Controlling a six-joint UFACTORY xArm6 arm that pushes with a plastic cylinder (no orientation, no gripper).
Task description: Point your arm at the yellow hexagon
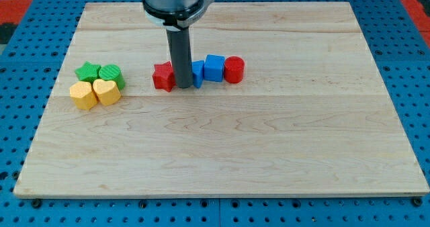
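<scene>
Looking down at the wooden desk (222, 146), you see my tip (183, 87) planted in the middle of a short row of blocks in the upper half of the board, with the dark rod rising straight up to the arm's grey mount at the view's top. The tip sits between the red star-shaped block (162, 76) on its left and a blue block (197, 73) on its right, touching or nearly touching both; the rod hides part of that blue block, so you cannot make out its shape. Just beside it, further to the view's right, stands a blue cube (214, 68), and next to that a red cylinder (234, 70). There is no hand on this arm, only the rod, so you have nothing to read as open or closed. The yellow hexagon (83, 95) lies well apart from the tip, near the board's left edge, at the lower left of a tight cluster of four. A yellow heart (106, 91) touches it on the right, a green star (88, 72) sits just above it, and a green block (111, 74) of rounded shape sits above the heart.
</scene>
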